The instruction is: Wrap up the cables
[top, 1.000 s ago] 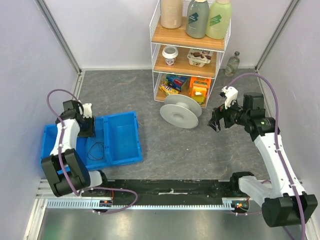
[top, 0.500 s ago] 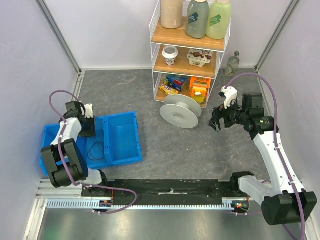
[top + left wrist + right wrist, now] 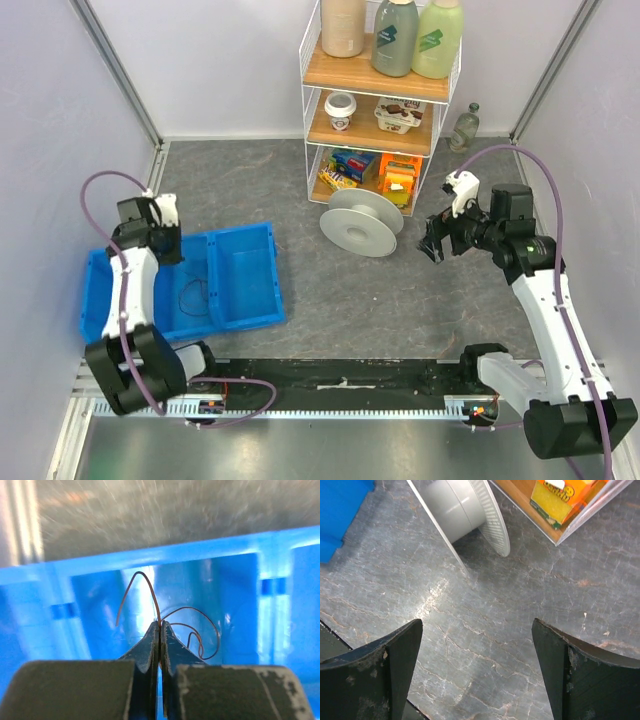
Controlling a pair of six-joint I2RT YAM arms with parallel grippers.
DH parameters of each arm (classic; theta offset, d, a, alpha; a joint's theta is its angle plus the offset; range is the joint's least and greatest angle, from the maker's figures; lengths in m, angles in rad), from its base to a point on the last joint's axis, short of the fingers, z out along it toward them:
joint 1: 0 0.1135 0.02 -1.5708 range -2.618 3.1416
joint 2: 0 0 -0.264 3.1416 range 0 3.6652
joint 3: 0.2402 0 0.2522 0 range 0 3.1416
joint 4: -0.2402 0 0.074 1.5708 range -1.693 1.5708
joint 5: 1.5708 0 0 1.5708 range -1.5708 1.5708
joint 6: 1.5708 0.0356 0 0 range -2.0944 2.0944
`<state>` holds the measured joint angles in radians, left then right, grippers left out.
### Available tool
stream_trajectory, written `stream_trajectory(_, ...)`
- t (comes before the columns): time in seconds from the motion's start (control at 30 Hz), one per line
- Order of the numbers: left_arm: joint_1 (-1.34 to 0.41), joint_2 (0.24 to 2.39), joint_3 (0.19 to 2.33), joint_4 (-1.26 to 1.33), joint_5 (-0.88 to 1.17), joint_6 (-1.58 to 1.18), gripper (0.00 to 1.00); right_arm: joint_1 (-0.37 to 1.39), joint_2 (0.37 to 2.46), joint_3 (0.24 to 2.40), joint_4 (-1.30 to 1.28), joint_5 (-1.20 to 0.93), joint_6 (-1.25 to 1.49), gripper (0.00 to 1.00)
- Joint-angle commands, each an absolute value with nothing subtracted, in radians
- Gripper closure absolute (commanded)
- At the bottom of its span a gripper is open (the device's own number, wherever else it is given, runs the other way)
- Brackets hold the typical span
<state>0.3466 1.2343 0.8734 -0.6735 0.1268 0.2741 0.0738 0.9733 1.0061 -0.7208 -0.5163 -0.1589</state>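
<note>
The cable is a very thin dark wire [image 3: 191, 608] in small loose loops inside the blue bin [image 3: 150, 560]. My left gripper [image 3: 160, 625] is shut on one strand of it, which arches up from the tips. In the top view the left gripper [image 3: 163, 243] is over the bin's middle compartment, and the wire [image 3: 188, 296] trails below it on the bin floor. My right gripper [image 3: 432, 250] is open and empty, hovering right of the white spool [image 3: 362, 222]. The right wrist view shows the gripper [image 3: 476, 623] above bare table, with the spool [image 3: 465, 505] ahead.
The blue bin [image 3: 240, 232] has three compartments and sits at the near left. A wire shelf rack [image 3: 378, 95] with bottles, cups and boxes stands behind the spool. A small glass bottle [image 3: 465, 127] stands to the rack's right. Grey walls close both sides.
My left wrist has moved up over the bin, now holding the wire. The right arm has barely moved.
</note>
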Motion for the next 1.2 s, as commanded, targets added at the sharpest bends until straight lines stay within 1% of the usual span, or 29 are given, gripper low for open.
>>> stream_trajectory(0.0, 0.344, 1.077, 1.086, -0.764, 0.195, 0.271, 0.98, 0.071, 0.945, 1.077, -0.712, -0.600, -0.182, 0.02)
stream_trajectory(0.1, 0.345, 1.029, 1.237, -0.831, 0.296, 0.285, 0.98, 0.071, 0.942, 1.097, -0.712, -0.629, -0.193, 0.02)
stream_trajectory(0.2, 0.345, 1.014, 1.385, -0.861, 0.447, 0.287, 0.98, 0.072, 0.948, 1.120, -0.712, -0.646, -0.204, 0.02)
stream_trajectory(0.37, 0.301, 1.052, 1.638, -0.842, 0.736, 0.169, 0.98, 0.071, 0.966, 1.167, -0.674, -0.716, -0.193, 0.02)
stream_trajectory(0.47, 0.194, 1.089, 1.744, -0.766, 0.831, 0.062, 0.98, 0.074, 0.971, 1.181, -0.618, -0.761, -0.167, 0.02)
stream_trajectory(0.63, -0.072, 1.173, 1.914, -0.672, 0.847, 0.011, 0.98, 0.077, 1.014, 1.242, -0.588, -0.769, -0.166, 0.02)
stream_trajectory(0.73, -0.164, 1.250, 2.014, -0.600, 0.896, -0.099, 0.98, 0.080, 1.028, 1.281, -0.565, -0.781, -0.141, 0.02)
stream_trajectory(0.83, -0.205, 1.327, 2.103, -0.473, 0.958, -0.314, 0.98, 0.078, 1.028, 1.298, -0.525, -0.792, -0.103, 0.02)
stream_trajectory(0.9, -0.236, 1.383, 2.161, -0.402, 1.041, -0.447, 0.98, 0.081, 1.025, 1.302, -0.505, -0.798, -0.086, 0.02)
stream_trajectory(0.97, -0.297, 1.413, 2.145, -0.365, 1.144, -0.523, 0.98, 0.080, 1.017, 1.312, -0.494, -0.792, -0.081, 0.02)
stream_trajectory(1.03, -0.351, 1.398, 2.045, -0.371, 1.228, -0.493, 0.98, 0.080, 1.002, 1.318, -0.482, -0.790, -0.072, 0.02)
stream_trajectory(1.17, -0.434, 1.333, 1.834, -0.472, 1.235, -0.343, 0.98, 0.080, 0.934, 1.286, -0.436, -0.805, -0.058, 0.02)
